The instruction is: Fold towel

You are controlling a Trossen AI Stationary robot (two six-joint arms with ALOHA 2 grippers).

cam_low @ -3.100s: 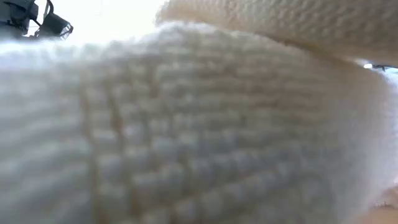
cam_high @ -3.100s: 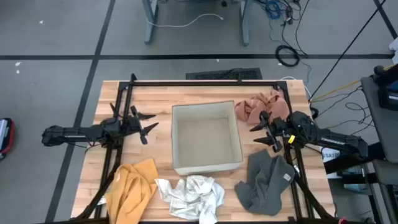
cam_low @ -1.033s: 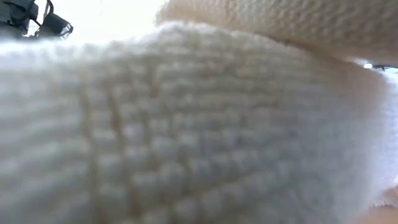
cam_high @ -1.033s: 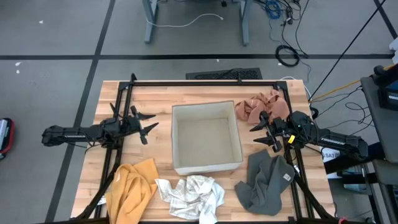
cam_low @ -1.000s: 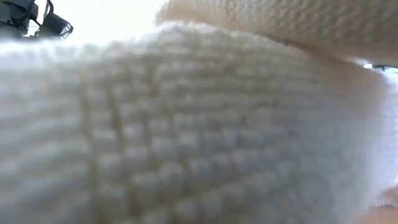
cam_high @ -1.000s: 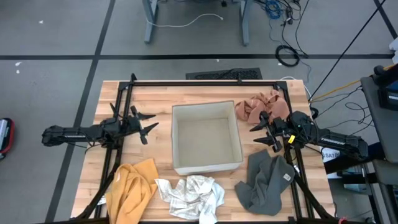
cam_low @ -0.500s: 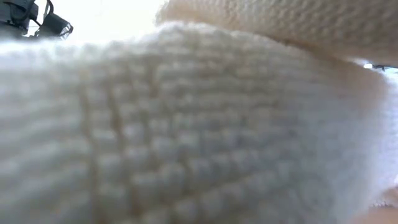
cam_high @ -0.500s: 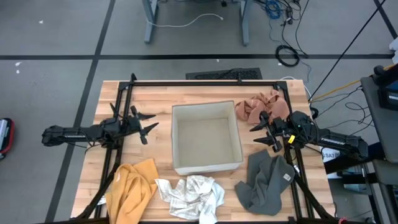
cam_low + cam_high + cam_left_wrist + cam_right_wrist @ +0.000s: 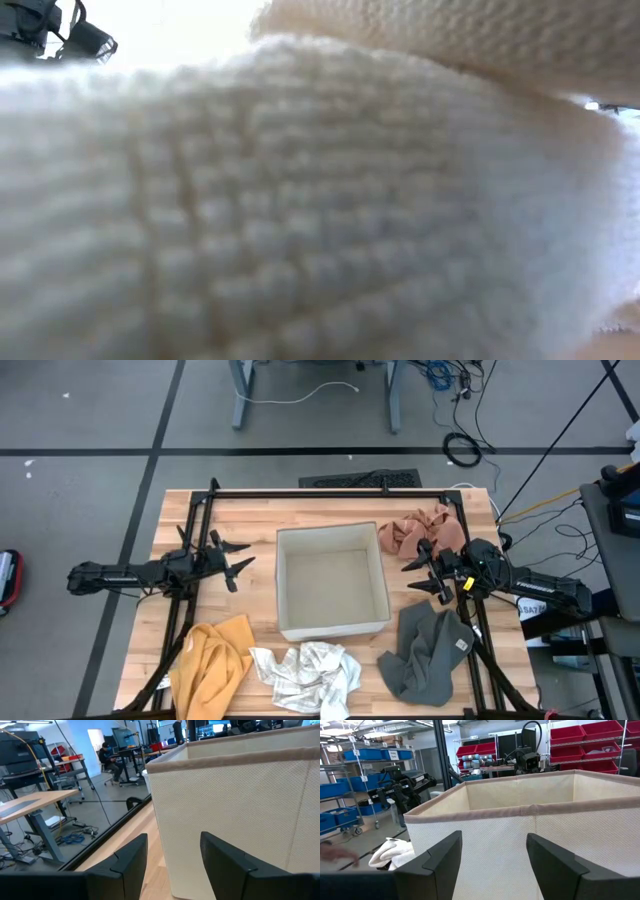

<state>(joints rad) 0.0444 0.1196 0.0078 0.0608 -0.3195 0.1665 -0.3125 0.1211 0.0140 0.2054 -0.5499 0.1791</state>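
Four crumpled towels ring a square beige fabric bin point(image 9: 332, 582) at frame centre: mustard towel point(image 9: 212, 660) and white towel point(image 9: 308, 672) at the lower edge, grey towel point(image 9: 424, 652) lower right, pink towel point(image 9: 420, 530) upper right. The left gripper point(image 9: 238, 555) and right gripper point(image 9: 420, 571) flank the bin, fingers spread, holding nothing.

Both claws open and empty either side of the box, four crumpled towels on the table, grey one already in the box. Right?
Not quite: the box is empty in the high view. The grey towel lies crumpled on the table beside the box, near the right claw. The rest holds: left claw and right claw are open and empty, and the yellow, white and pink towels lie crumpled too.
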